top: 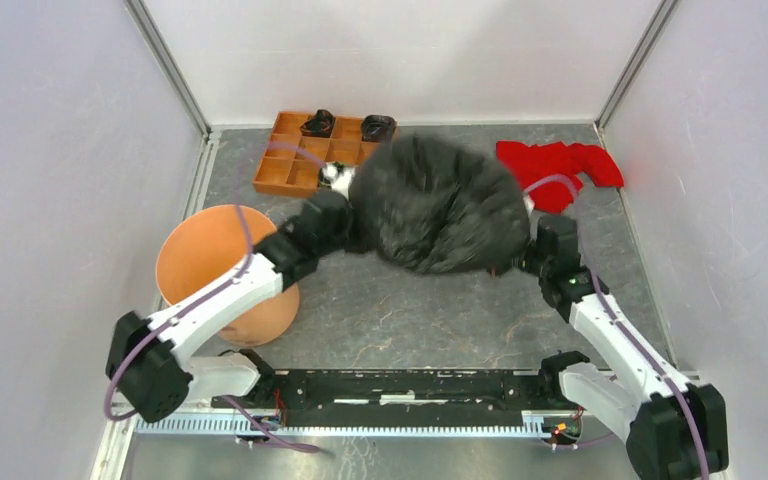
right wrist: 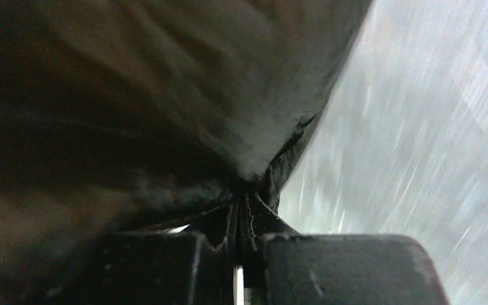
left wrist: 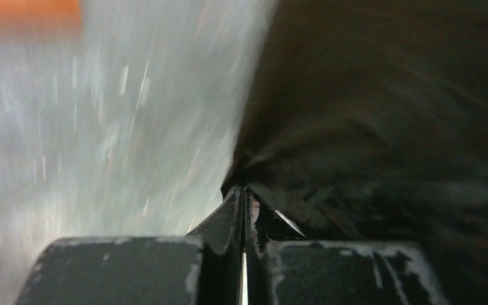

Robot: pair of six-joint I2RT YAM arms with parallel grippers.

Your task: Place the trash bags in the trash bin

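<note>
A black trash bag (top: 440, 205), billowed out and blurred, hangs above the table between both arms. My left gripper (top: 345, 205) is shut on the bag's left edge; in the left wrist view the gripper (left wrist: 244, 190) pinches the film (left wrist: 381, 114). My right gripper (top: 528, 245) is shut on the bag's right edge; in the right wrist view the gripper (right wrist: 240, 198) pinches the film (right wrist: 165, 95). The peach-orange trash bin (top: 215, 265) stands at the left, under my left arm, with its mouth open and apart from the bag.
An orange-brown wooden tray (top: 295, 165) with two small rolled black bundles (top: 318, 123) sits at the back left. A red cloth (top: 558, 168) lies at the back right. White walls enclose the table on three sides.
</note>
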